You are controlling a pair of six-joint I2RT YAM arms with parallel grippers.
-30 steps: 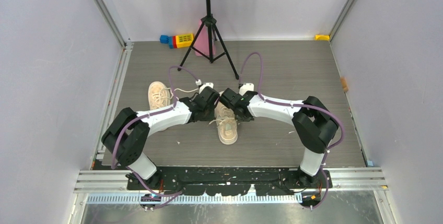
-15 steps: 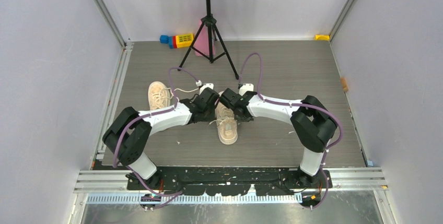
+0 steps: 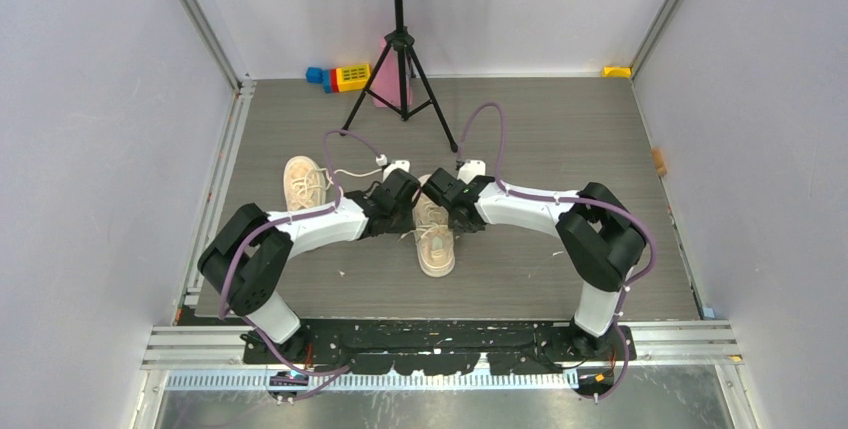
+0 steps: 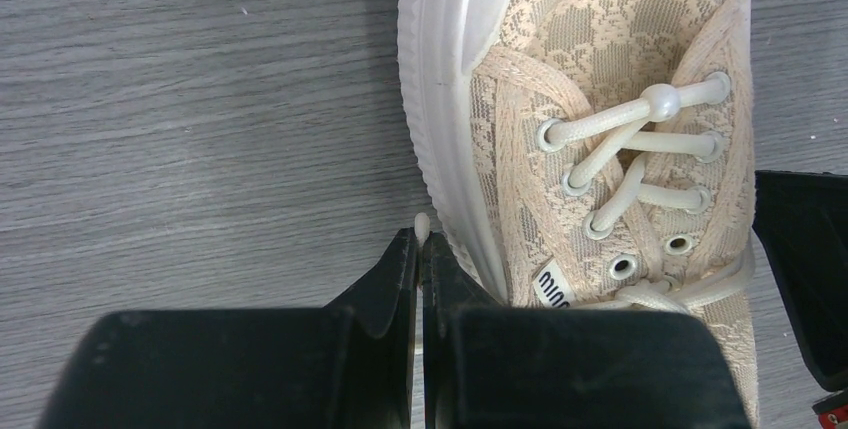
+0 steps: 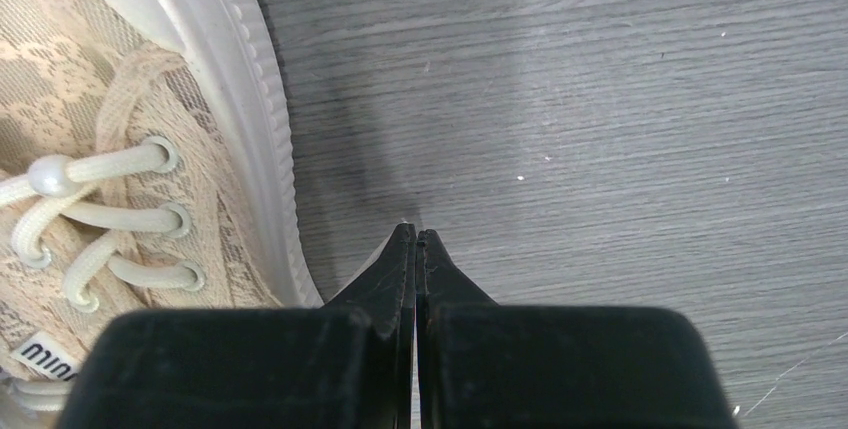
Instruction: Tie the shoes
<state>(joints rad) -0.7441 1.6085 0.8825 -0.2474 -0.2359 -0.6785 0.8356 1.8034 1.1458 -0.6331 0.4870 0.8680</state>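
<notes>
One cream sneaker [image 3: 436,247] lies mid-table with its heel toward the arm bases; it also shows in the left wrist view [image 4: 610,99] and the right wrist view [image 5: 120,129]. Its white laces [image 4: 640,139] run through the eyelets, with a small bead at the top crossing. My left gripper [image 3: 411,219] [image 4: 422,241] sits against the shoe's left sole, shut on a white lace end [image 4: 422,223] that pokes out past the tips. My right gripper [image 3: 458,219] [image 5: 415,239] is shut just right of the sole; no lace shows clearly in it. The second sneaker [image 3: 303,183] lies at the left.
A black tripod stand [image 3: 400,59] stands at the back centre, with coloured toy blocks [image 3: 340,77] and a pink object beside it. A small yellow item [image 3: 617,72] lies at the back right corner. Metal rails border the table's left side.
</notes>
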